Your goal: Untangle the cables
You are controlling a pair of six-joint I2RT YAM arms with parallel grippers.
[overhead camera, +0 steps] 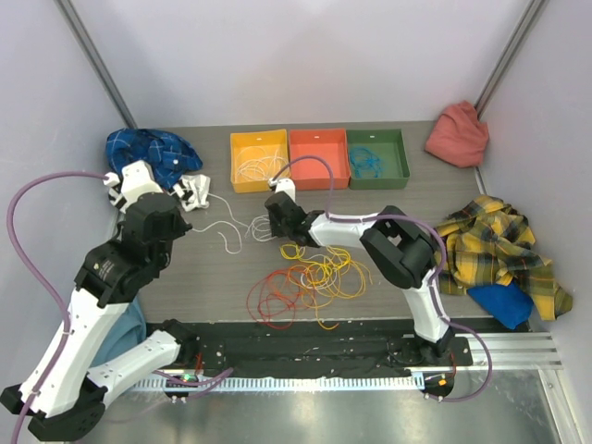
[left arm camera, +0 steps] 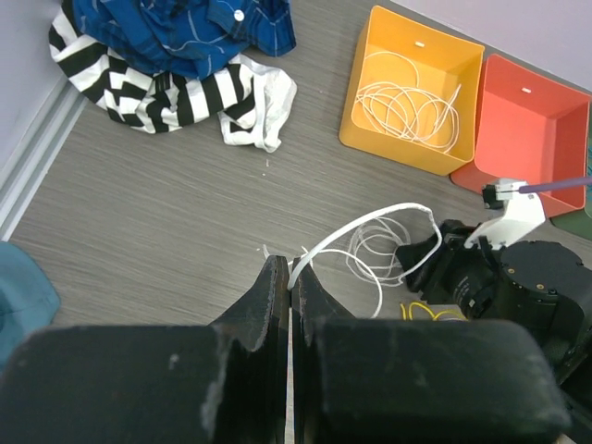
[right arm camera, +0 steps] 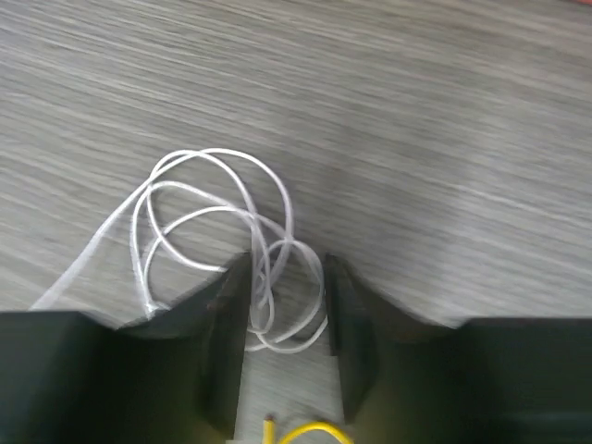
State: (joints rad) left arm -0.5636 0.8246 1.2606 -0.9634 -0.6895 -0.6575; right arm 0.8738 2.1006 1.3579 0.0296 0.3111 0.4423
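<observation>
Though looped, white cable [right arm camera: 289,217] between fingers [right arm camera: 225,338]

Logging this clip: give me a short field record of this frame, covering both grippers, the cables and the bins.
left gripper: shut on the white cable
right gripper: open, fingers either side of the white cable's loops on the table
tangle: yellow, orange and red cables overlapping on the table
yellow bin: holds another white coil
green bin: holds a blue cable
</observation>
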